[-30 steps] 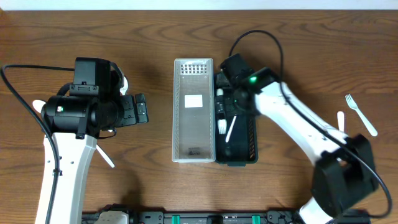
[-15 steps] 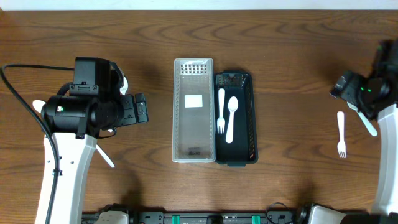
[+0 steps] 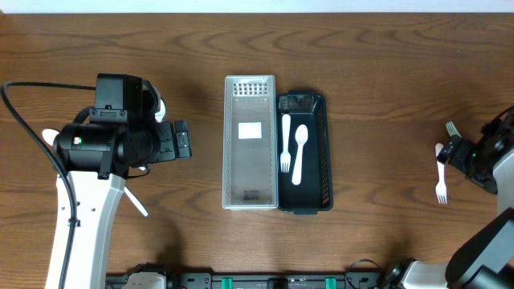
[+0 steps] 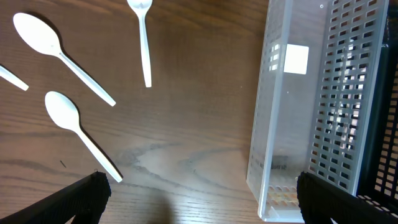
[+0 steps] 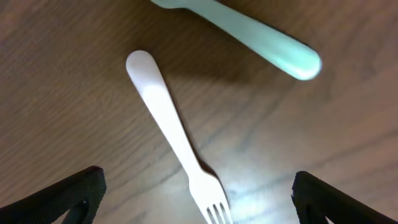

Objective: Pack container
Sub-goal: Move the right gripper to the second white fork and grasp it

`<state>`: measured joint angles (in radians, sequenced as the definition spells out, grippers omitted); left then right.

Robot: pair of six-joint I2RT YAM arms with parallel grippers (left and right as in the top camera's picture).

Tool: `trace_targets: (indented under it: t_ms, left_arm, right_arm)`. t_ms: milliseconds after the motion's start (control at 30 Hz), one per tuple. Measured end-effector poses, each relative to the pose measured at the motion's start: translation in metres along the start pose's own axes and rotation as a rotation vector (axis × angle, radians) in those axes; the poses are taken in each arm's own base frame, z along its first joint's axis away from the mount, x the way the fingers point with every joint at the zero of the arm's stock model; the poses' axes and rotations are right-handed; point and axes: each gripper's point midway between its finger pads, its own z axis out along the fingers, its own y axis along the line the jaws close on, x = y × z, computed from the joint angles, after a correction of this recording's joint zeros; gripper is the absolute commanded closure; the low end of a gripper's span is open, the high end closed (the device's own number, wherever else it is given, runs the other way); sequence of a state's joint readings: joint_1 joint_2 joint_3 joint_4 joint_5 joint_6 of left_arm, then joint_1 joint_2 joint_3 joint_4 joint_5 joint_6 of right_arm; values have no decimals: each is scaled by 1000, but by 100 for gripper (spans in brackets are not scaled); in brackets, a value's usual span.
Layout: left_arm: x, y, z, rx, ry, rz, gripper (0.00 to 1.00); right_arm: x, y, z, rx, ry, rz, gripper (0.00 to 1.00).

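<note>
Black tray (image 3: 325,152) holds one white fork (image 3: 285,143) and one white spoon (image 3: 299,154), lying side by side. The clear box (image 3: 249,143) touches its left side and we see in it only a white label (image 3: 250,129). The left gripper (image 4: 202,190) hangs wide open over bare wood between the box and three loose spoons (image 4: 78,134). The right gripper (image 5: 199,183), also spread open, hangs above a loose fork (image 5: 177,137), well apart from the tray.
</note>
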<state>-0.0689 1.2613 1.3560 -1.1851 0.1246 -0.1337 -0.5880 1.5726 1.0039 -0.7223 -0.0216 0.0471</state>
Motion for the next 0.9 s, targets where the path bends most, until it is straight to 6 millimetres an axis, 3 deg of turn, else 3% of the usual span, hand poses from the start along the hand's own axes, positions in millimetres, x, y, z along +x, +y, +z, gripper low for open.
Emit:
trace_targets:
  t_ms: [267, 367, 600, 900]
  left_arm:
    - [0, 0, 0, 0, 0, 0, 2]
    - [0, 0, 0, 0, 0, 0, 2]
    - [-2, 0, 0, 1, -7, 1, 2]
    - [-2, 0, 0, 2, -9, 1, 2]
  right_arm:
    - [25, 2, 45, -21, 160, -28, 3]
    - [27, 3, 53, -27, 175, -30, 3]
    - [24, 4, 56, -30, 165, -42, 16]
    - [25, 10, 57, -36, 167, -65, 23]
